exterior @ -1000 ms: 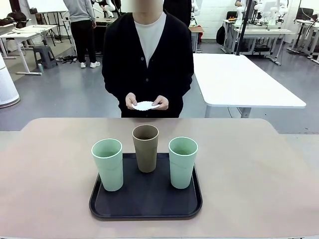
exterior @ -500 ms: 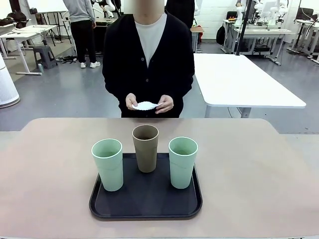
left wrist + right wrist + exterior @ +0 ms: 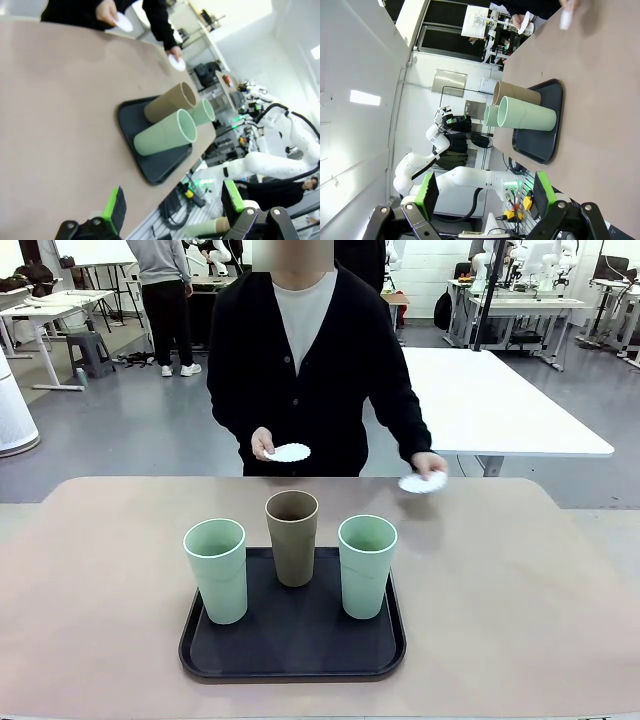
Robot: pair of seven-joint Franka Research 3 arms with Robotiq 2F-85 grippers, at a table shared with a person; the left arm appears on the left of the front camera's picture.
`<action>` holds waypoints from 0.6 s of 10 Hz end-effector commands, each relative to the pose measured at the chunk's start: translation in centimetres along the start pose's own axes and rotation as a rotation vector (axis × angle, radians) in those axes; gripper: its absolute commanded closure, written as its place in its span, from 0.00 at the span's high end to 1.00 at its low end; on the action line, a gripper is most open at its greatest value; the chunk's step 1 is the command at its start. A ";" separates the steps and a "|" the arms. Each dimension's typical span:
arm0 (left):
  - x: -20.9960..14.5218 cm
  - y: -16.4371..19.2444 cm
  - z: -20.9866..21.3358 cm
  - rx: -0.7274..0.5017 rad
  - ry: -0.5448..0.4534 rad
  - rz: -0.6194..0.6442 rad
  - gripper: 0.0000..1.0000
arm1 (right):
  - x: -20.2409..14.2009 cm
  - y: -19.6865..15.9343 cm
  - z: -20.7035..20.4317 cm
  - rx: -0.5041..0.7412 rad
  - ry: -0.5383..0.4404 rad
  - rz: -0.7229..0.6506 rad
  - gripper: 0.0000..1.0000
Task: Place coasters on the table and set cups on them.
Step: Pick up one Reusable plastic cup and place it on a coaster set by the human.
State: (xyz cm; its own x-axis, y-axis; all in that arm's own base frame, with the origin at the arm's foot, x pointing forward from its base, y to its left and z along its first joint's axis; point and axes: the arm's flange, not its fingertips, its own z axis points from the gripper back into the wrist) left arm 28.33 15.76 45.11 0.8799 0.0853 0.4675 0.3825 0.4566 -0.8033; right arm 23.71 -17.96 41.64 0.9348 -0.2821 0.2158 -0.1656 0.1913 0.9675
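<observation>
1. Over on my left, my left gripper hangs above the large beige-tan matte tabletop. Its green pads are spread wide with nothing between them.
2. No change with the drinkware. The left pale mint green tapered tumbler, the brown-taupe tapered tumbler behind it in the middle, and the right pale mint green tapered tumbler are all upright on the black rounded-square tray, same as a second ago.
3. Behind the table's far edge, the person's hand on my left side has a small white round coaster with a lacy edge at waist height. Can't tell if that's one disc or a couple stacked.
4. Here's what changed. Half a second ago both hands were together on the coasters in front of the body. Now the person's other hand has swung out toward my right with a second white lacy coaster. It's low over the table's far edge, beyond and to the right of the right mint tumbler. I can't tell if it's touching the surface yet.
5. My read is that the first coaster is about to land. None is clearly down, and no tumbler sits on one, so the task has barely started. The right mint tumbler looks nearest to that spot.
6. On my right, my right gripper is also wide apart and empty, well back from the tray.
</observation>
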 end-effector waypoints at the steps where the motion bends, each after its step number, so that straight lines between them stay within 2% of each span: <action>1: 0.1 0.1 0.3 -0.003 -0.006 -0.010 1.00 | 0.0 0.0 0.1 0.003 -0.003 0.004 1.00; 6: 0.1 0.1 0.3 -0.003 -0.006 -0.010 1.00 | 0.0 0.0 0.1 0.003 -0.003 0.004 1.00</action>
State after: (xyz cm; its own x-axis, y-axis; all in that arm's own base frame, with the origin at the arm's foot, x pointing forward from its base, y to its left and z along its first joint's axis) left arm 28.33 15.76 45.11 0.8798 0.0852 0.4676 0.3826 0.4566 -0.8032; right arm 23.71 -17.96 41.64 0.9348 -0.2821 0.2158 -0.1656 0.1913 0.9675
